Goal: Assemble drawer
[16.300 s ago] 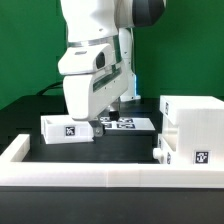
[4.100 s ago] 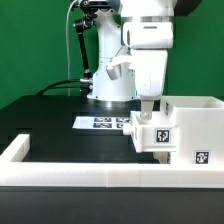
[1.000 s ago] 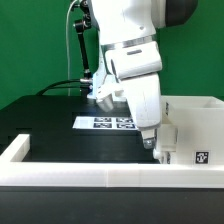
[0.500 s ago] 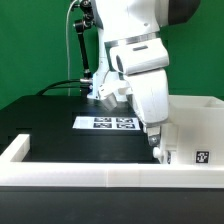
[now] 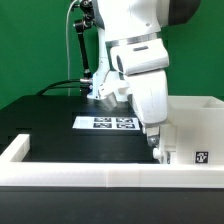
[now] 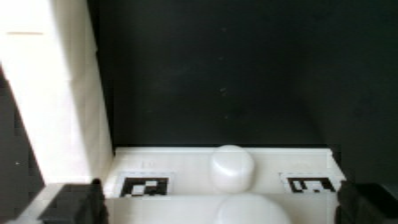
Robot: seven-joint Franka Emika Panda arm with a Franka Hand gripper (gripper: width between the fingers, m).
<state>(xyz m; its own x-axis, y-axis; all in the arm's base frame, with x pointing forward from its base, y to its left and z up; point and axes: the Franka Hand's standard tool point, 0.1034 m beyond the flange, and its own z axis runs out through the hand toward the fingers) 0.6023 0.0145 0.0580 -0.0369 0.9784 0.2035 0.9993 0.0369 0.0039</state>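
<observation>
Your arm leans in from above and its claw (image 5: 152,138) sits low at the left face of the drawer casing (image 5: 195,125), on the exterior view's right. The fingertips press close against that face, just over the front border wall (image 5: 80,171).

In the wrist view the two dark fingertips (image 6: 71,203) stand wide apart, so the claw is open and grips nothing. Between them lies the front of a drawer tray (image 6: 222,170), with its rounded knob (image 6: 230,167) midway between the fingers. You cannot tell from either view whether the pads touch the tray.

For room to move, you have the bare black table (image 5: 70,135) stretching away to the exterior view's left, bounded by the low white wall at the front and at the left corner. The marker board (image 5: 105,123) lies flat behind the claw, well apart from the front wall. The low white front wall runs close along one side of the wrist view.

The only markings are black-and-white square tags: one on the casing's front (image 5: 199,156), two on the tray front (image 6: 143,186), several on the board. No writing can be read.
</observation>
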